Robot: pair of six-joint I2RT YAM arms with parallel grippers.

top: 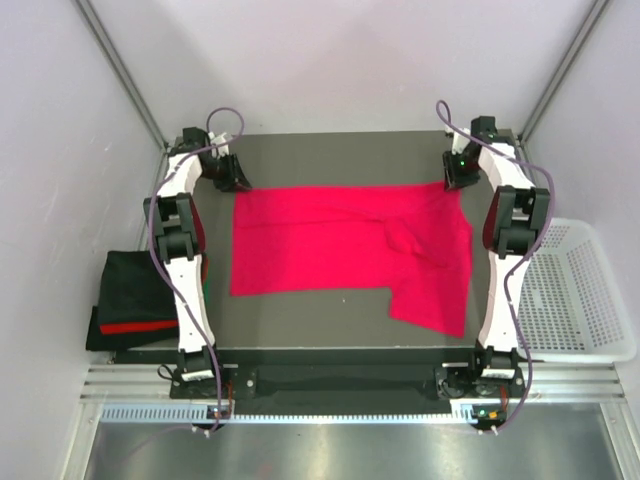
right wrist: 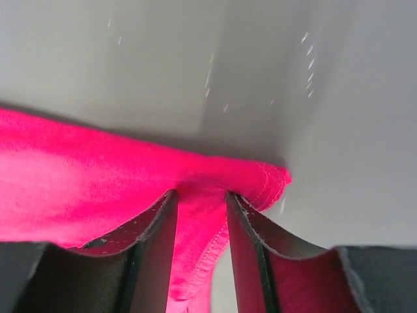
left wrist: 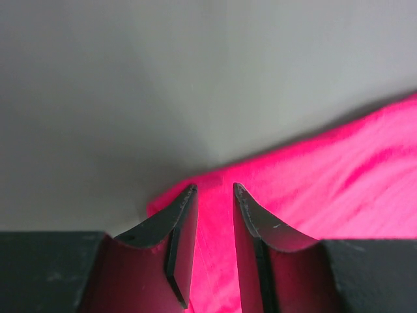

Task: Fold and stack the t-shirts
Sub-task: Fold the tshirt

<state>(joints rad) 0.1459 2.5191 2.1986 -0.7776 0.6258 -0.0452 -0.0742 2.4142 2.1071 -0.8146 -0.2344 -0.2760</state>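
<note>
A bright magenta-red t-shirt (top: pixel 340 245) lies spread on the dark table (top: pixel 300 330), with a sleeve hanging towards the front right. My left gripper (top: pixel 232 178) is at the shirt's far left corner; in the left wrist view (left wrist: pixel 214 189) its jaws stand a little apart with the cloth (left wrist: pixel 326 176) under and between them. My right gripper (top: pixel 455 178) is at the far right corner; in the right wrist view (right wrist: pixel 201 193) its jaws stand a little apart astride a bunched hem of the shirt (right wrist: pixel 85 176). A folded pile (top: pixel 135 300) of black and red cloth, with a green sliver, lies left of the table.
A white mesh basket (top: pixel 570 290) stands right of the table, beside the right arm. Pale walls close in the back and sides. A metal rail runs along the table's near edge.
</note>
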